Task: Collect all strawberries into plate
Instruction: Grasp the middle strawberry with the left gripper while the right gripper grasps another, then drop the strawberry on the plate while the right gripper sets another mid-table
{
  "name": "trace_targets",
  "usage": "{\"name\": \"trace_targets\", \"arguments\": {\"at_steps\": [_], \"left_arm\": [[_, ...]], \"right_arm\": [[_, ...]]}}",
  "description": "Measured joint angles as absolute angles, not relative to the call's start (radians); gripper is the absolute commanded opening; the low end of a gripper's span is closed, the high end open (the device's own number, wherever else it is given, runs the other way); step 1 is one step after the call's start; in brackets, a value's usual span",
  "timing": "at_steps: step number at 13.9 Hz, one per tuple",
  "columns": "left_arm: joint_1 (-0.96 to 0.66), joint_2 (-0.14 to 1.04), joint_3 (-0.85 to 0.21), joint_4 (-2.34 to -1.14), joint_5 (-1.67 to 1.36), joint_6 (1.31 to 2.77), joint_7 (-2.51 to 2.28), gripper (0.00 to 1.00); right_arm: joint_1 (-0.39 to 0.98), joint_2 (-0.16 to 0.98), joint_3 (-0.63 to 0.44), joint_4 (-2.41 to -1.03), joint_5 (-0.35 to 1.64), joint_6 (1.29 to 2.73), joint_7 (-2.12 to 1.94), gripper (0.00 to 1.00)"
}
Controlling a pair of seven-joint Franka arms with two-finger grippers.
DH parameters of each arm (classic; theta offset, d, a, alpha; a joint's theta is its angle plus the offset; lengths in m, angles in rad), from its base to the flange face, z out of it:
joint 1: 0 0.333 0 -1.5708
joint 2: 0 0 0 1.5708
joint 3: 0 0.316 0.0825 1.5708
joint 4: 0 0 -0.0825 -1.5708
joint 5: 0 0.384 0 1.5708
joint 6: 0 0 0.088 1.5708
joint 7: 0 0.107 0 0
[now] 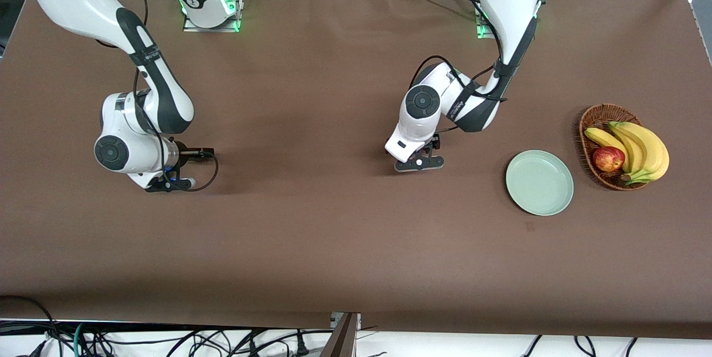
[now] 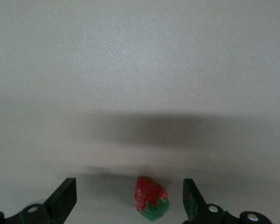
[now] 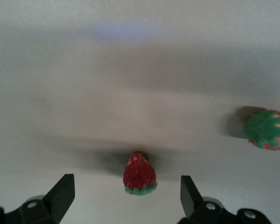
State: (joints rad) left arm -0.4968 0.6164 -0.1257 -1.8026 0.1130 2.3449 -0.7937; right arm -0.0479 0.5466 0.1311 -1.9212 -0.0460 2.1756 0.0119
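Note:
The left gripper [image 1: 419, 163] is low over the table's middle, with the mint-green plate [image 1: 539, 182] toward the left arm's end. In the left wrist view it [image 2: 129, 187] is open, and a strawberry [image 2: 151, 204] lies on the table between its fingers, untouched. The right gripper [image 1: 167, 183] is low over the table toward the right arm's end. In the right wrist view it [image 3: 127, 185] is open around a second strawberry [image 3: 139, 174], and a third strawberry [image 3: 267, 129] lies off to one side. The plate is empty. No strawberry shows in the front view.
A brown wicker basket [image 1: 594, 118] with bananas [image 1: 639, 148] and a red apple [image 1: 608, 158] stands beside the plate at the left arm's end. A brown cloth [image 1: 311, 234] covers the table.

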Motion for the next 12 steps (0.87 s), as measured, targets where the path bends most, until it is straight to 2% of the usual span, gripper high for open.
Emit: {"name": "trace_targets", "arguments": {"at_steps": [1, 2, 4, 5, 6, 7, 9, 11, 12], "left_arm": [[-0.501, 0.622, -0.126, -1.803, 0.113, 2.345, -0.798, 1.0], [-0.506, 0.631, -0.126, -1.803, 0.113, 2.346, -0.809, 1.0], [-0.52, 0.647, -0.126, -1.803, 0.113, 2.352, -0.831, 1.0], [-0.528, 0.654, -0.126, -1.803, 0.113, 2.356, -0.84, 0.97], [-0.533, 0.659, -0.126, -1.803, 0.113, 2.361, -0.844, 0.79], [-0.536, 0.661, -0.126, -1.803, 0.113, 2.365, -0.845, 0.54], [-0.536, 0.661, -0.125, -1.801, 0.113, 2.371, -0.847, 0.26], [-0.536, 0.661, -0.123, -1.798, 0.113, 2.371, -0.857, 0.07], [-0.536, 0.66, -0.122, -1.796, 0.113, 2.371, -0.859, 0.03]], "right_arm": [[-0.048, 0.547, 0.131, -1.936, -0.047, 2.192, 0.012, 0.69], [-0.048, 0.547, 0.13, -1.947, -0.048, 2.201, 0.012, 0.44], [-0.048, 0.55, 0.129, -1.955, -0.048, 2.209, 0.012, 0.1], [-0.048, 0.55, 0.129, -1.955, -0.048, 2.21, 0.012, 0.0], [-0.048, 0.55, 0.129, -1.955, -0.048, 2.21, 0.012, 0.0], [-0.048, 0.55, 0.129, -1.955, -0.048, 2.21, 0.012, 0.0], [-0.048, 0.55, 0.129, -1.954, -0.048, 2.21, 0.012, 0.0], [-0.046, 0.549, 0.132, -1.943, -0.047, 2.22, 0.012, 0.0], [-0.041, 0.549, 0.136, -1.928, -0.043, 2.224, 0.013, 0.0]]}}
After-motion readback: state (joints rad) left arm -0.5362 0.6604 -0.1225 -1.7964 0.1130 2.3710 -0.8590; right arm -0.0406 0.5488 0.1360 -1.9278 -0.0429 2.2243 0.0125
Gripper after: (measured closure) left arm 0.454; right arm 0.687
